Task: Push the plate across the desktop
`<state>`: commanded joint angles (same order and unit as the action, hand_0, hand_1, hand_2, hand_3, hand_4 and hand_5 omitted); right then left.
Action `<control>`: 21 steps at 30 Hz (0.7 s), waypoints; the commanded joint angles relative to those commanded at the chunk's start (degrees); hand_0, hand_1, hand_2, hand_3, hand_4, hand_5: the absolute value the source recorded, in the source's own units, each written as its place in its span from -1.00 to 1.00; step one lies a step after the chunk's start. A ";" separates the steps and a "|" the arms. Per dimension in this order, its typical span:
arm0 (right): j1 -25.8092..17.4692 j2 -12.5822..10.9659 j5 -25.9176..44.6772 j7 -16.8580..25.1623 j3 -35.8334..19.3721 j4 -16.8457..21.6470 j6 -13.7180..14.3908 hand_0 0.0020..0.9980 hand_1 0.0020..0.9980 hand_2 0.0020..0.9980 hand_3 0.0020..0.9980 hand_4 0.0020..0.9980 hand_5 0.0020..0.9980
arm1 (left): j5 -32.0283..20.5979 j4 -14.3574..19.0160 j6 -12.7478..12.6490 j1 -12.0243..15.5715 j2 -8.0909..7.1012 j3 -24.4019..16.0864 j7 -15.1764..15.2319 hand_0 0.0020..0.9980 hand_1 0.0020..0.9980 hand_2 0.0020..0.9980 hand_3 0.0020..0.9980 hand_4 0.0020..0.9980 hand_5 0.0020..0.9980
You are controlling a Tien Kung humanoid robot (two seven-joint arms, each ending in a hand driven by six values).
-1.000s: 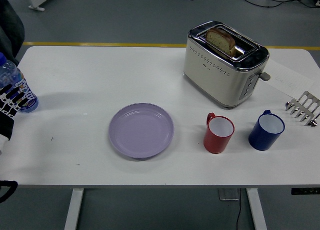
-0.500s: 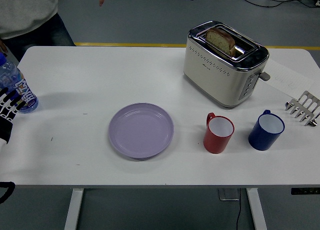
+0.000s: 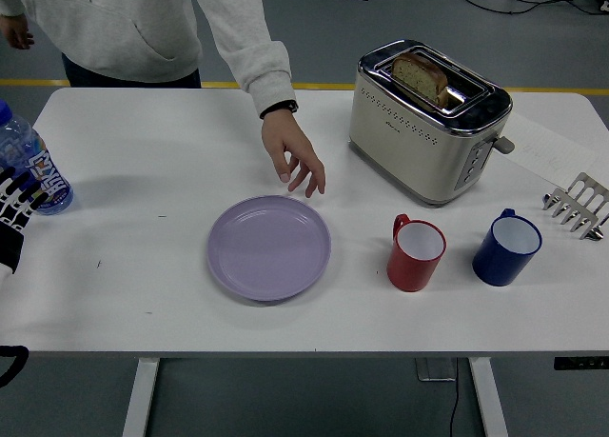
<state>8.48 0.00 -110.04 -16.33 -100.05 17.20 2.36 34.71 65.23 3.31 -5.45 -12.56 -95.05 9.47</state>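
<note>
A lilac plate (image 3: pixel 269 247) lies flat on the white table (image 3: pixel 143 132), left of centre near the front. A person in a grey hoodie stands at the far side and reaches a hand (image 3: pixel 293 158) down over the table; its fingertips hang just beyond the plate's far rim, apart from it. My left hand (image 3: pixel 17 197) sits at the left edge, far from the plate, its fingers spread in front of a water bottle (image 3: pixel 23 161). My right hand is out of view.
A cream toaster (image 3: pixel 426 121) with a slice of bread stands at the back right. A red mug (image 3: pixel 416 254) and a blue mug (image 3: pixel 507 248) stand right of the plate. A metal toast rack (image 3: pixel 578 205) and a paper sheet (image 3: pixel 552 151) lie at the right edge.
The person has stepped in from the top left and reached an arm down over the table toward the plate's far rim. The plate and my left hand have not moved.
</note>
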 joint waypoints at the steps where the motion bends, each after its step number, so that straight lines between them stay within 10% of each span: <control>1: 0.03 0.00 0.06 0.01 0.03 -0.01 0.02 0.21 0.25 0.45 0.33 -0.58 0.00 | -0.02 0.00 -0.01 -0.01 -0.01 -0.03 0.00 0.27 0.32 0.31 0.20 0.10 1.00; 21: 0.97 0.00 0.55 0.17 0.24 -0.10 0.23 0.21 0.25 0.45 0.33 -0.58 0.00 | -0.09 0.04 -0.20 -0.62 0.12 -0.45 -0.06 0.27 0.32 0.30 0.20 0.10 1.00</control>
<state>9.45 0.00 -109.49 -16.16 -99.81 17.10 2.59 34.62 65.27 3.10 -6.07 -12.44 -95.50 9.40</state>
